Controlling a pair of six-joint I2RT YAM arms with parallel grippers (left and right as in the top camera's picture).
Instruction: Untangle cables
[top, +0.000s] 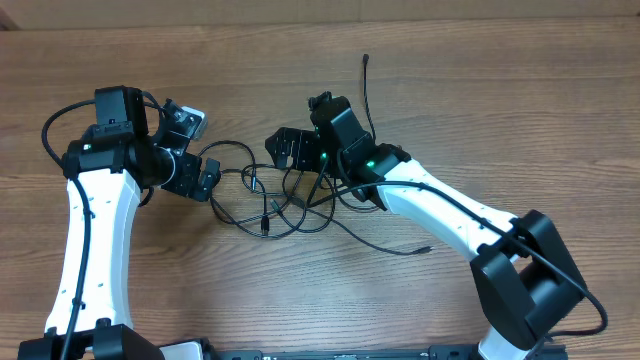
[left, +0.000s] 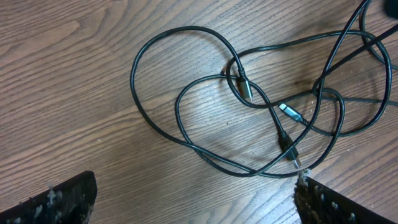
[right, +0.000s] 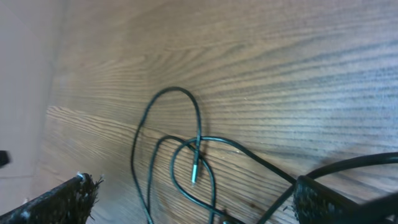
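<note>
The cables (top: 272, 205) lie as a loose black tangle on the wooden table between my two arms. One strand runs up to an end (top: 366, 60), and another trails right to a plug (top: 424, 248). In the left wrist view the loops (left: 186, 81) overlap, with silver-tipped plugs (left: 291, 112) among them. My left gripper (top: 207, 180) (left: 196, 202) is open just left of the tangle, with bare wood between its fingers (left: 59, 202). My right gripper (top: 290, 150) (right: 193, 199) is open over the tangle's upper part. There a plug (right: 194, 169) and thin loops lie below its jaws, ungripped.
The right arm's white link (top: 440, 205) slants across the table from its black base (top: 525, 275) at the lower right. The left arm (top: 95, 240) stands along the left side. The table's far edge (top: 320, 22) runs along the top.
</note>
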